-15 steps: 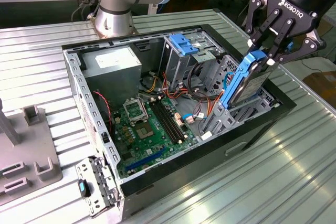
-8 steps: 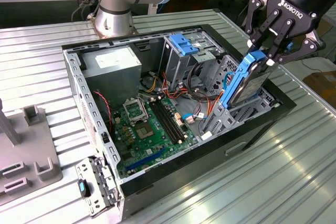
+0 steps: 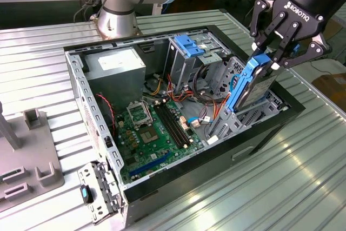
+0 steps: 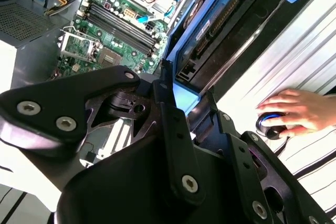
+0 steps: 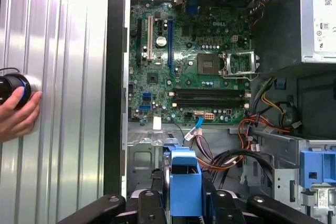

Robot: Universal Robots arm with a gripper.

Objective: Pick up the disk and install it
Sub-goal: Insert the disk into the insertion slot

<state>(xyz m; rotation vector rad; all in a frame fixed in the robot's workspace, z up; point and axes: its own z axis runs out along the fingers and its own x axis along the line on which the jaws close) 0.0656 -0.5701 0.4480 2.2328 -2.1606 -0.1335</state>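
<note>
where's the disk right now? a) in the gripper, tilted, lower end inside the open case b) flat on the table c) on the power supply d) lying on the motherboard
a: in the exterior view the gripper is shut on the upper end of the disk, which leans with its lower end inside the case.

An open case (image 3: 227, 158) lies on a ribbed metal table (image 3: 292, 187), holding a green motherboard (image 3: 157, 133), grey power supply (image 3: 116, 71) and blue-latched drive cage (image 3: 189, 52); a grey fixture (image 3: 27, 160) stands at the exterior view's left
</note>
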